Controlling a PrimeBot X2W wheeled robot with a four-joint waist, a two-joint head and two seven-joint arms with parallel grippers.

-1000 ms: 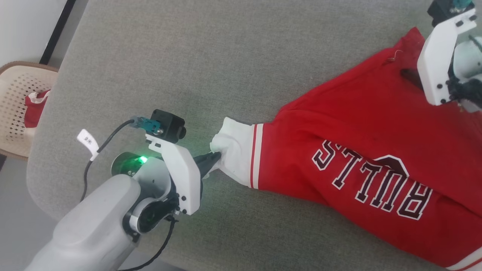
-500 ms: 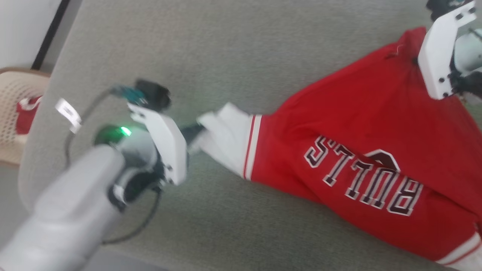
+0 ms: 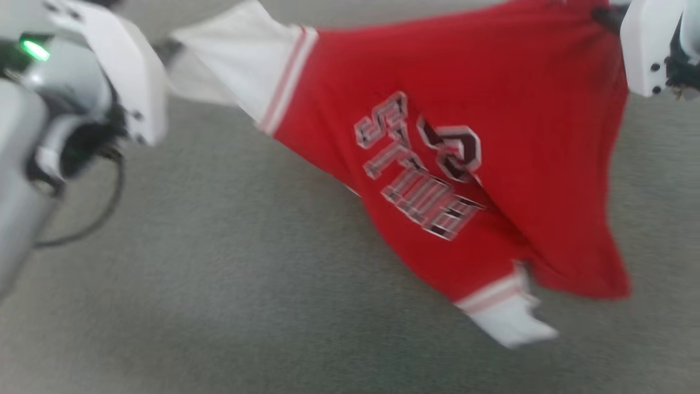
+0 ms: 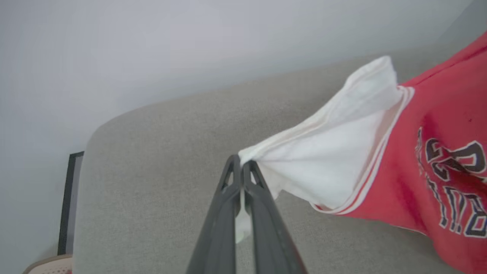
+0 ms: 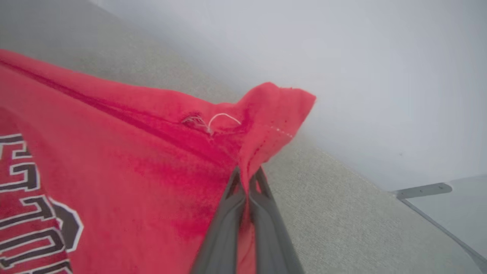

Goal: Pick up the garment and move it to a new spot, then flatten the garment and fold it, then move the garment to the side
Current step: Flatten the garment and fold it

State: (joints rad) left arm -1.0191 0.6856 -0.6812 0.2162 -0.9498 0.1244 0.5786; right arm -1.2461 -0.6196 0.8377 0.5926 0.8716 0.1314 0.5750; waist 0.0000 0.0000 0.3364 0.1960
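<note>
Left gripper (image 4: pixel 241 164) clamped on the garment (image 3: pixel 525 109) at its white corner, upper left of head view. Right gripper (image 5: pixel 248 176) pinched shut on a red edge, upper right. Garment hangs stretched between them across top of frame, lettering tilted. White-trimmed end sags toward grey fabric surface (image 3: pixel 219 284), lower right; contact unclear, frame blurred

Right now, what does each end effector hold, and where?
The jersey: left end effector pinches its white corner, right end effector a red corner.
</note>
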